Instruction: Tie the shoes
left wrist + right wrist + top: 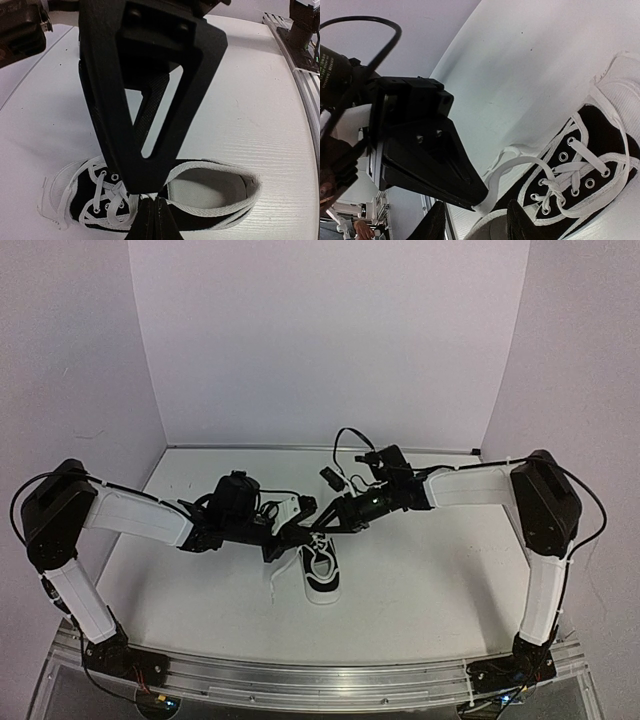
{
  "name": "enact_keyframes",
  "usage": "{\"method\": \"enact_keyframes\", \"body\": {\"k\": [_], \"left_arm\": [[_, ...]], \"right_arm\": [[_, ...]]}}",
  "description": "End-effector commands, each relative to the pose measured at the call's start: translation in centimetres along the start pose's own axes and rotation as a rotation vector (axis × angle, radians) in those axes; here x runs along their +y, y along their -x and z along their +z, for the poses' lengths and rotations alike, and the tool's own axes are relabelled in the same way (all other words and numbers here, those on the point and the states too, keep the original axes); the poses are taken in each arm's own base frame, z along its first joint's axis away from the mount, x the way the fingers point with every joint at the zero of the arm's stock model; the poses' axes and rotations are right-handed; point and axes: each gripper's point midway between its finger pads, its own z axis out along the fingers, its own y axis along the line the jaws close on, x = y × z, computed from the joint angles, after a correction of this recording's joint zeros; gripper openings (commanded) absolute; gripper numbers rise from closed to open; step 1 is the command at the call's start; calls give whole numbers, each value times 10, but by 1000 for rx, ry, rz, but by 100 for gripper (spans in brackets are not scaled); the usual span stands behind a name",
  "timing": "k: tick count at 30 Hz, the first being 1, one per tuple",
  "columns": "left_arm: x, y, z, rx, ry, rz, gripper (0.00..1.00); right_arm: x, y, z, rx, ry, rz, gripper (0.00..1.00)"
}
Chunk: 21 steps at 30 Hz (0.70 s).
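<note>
Top view: one black shoe (322,575) with white sole lies on the white table (430,580), between the arms; the left gripper (300,532) and right gripper (335,520) meet just above it. Left wrist view: the left gripper (152,206) has its tips pressed together over the lace (112,200). Right wrist view: the left gripper (472,202) pinches a lace (505,167) strand; the right gripper (477,225) fingers stand apart. White lettering on the motor housing (332,75) is illegible.
</note>
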Motion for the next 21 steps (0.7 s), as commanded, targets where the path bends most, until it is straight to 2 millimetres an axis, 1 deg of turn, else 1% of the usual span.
{"method": "enact_keyframes", "body": {"k": [1, 8, 14, 15, 18, 19, 20, 21], "left_arm": [[2, 10, 0, -40, 15, 32, 0], [3, 11, 1, -44, 20, 33, 0], [2, 12, 1, -47, 17, 34, 0], [2, 13, 1, -49, 18, 35, 0], [3, 11, 2, -42, 21, 35, 0], [4, 11, 3, -39, 23, 33, 0], [5, 11, 2, -36, 26, 31, 2], [5, 13, 1, -36, 29, 20, 7]], "right_arm": [[5, -3, 5, 8, 42, -15, 39], [4, -12, 14, 38, 66, -1, 35], [6, -8, 16, 27, 80, -19, 29], [7, -7, 17, 26, 82, -22, 25], [9, -6, 17, 27, 89, -23, 2], [10, -6, 16, 26, 91, -27, 0], [11, -6, 16, 26, 92, -29, 0], [11, -6, 15, 26, 92, -33, 0]]}}
